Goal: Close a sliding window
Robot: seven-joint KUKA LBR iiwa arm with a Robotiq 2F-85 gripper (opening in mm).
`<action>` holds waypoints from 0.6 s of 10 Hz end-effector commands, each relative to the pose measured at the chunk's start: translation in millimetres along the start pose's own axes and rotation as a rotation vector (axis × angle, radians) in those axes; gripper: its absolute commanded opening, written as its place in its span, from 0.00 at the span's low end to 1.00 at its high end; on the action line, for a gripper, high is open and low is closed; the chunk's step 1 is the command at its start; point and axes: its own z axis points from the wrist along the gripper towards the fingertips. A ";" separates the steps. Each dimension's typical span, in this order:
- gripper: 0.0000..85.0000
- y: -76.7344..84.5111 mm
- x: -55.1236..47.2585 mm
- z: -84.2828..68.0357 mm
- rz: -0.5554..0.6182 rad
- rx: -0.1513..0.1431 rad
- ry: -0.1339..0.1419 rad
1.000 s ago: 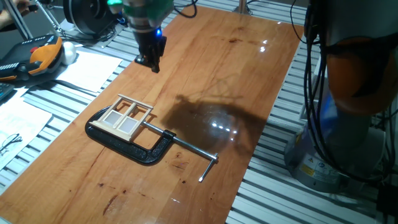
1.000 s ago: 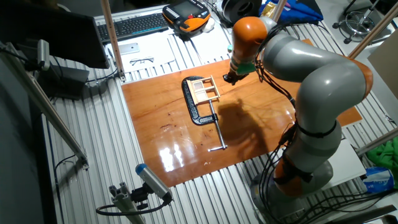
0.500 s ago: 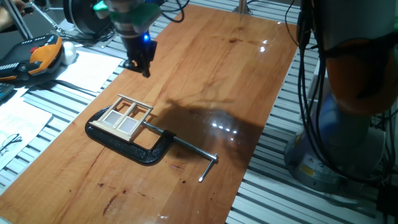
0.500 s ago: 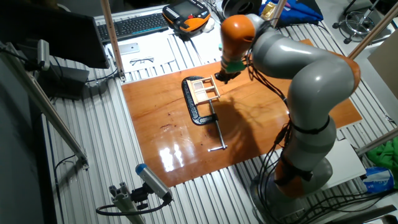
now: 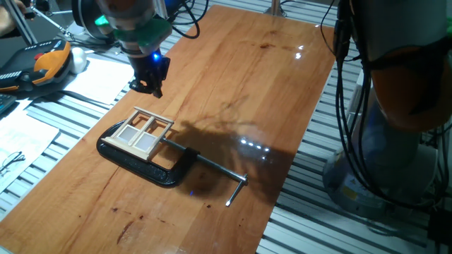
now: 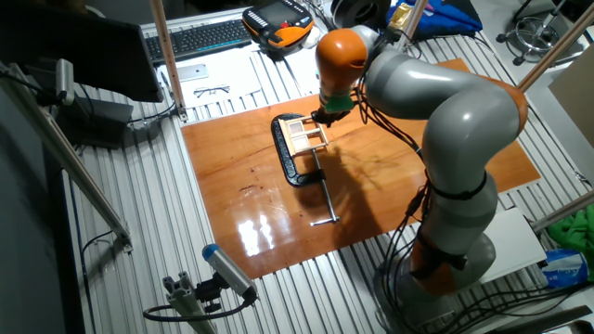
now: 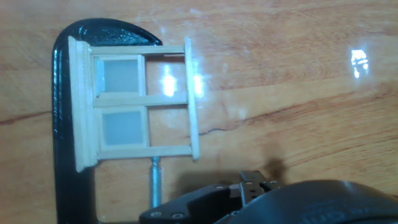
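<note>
The sliding window point(image 5: 143, 132) is a small pale wood frame lying flat on the table, held in a black C-clamp point(image 5: 138, 165). In the hand view the window point(image 7: 134, 106) has two frosted panes in its left half, and its right half shows bare table. My gripper point(image 5: 148, 86) hovers just beyond the window's far edge, apart from it, with its fingers together and nothing held. In the other fixed view the gripper point(image 6: 318, 118) is right beside the window point(image 6: 304, 134). Only the gripper's dark body point(image 7: 261, 199) shows in the hand view.
The clamp's steel screw rod point(image 5: 212, 169) sticks out to the right across the wooden table point(image 5: 247, 85). Papers point(image 5: 99, 77) and an orange-black pendant point(image 5: 42, 63) lie off the table's left edge. A keyboard point(image 6: 200, 37) sits at the back.
My gripper has moved left and down across the table, from beyond the window's right side to just past its far edge. The window and clamp have not moved.
</note>
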 end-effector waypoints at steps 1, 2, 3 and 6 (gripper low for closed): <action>0.00 3.0 0.8 -0.1 0.004 0.022 -0.003; 0.00 5.2 2.6 4.2 0.029 0.003 0.000; 0.00 7.4 5.8 7.3 0.040 -0.006 -0.004; 0.00 6.0 3.4 8.7 0.059 -0.035 -0.003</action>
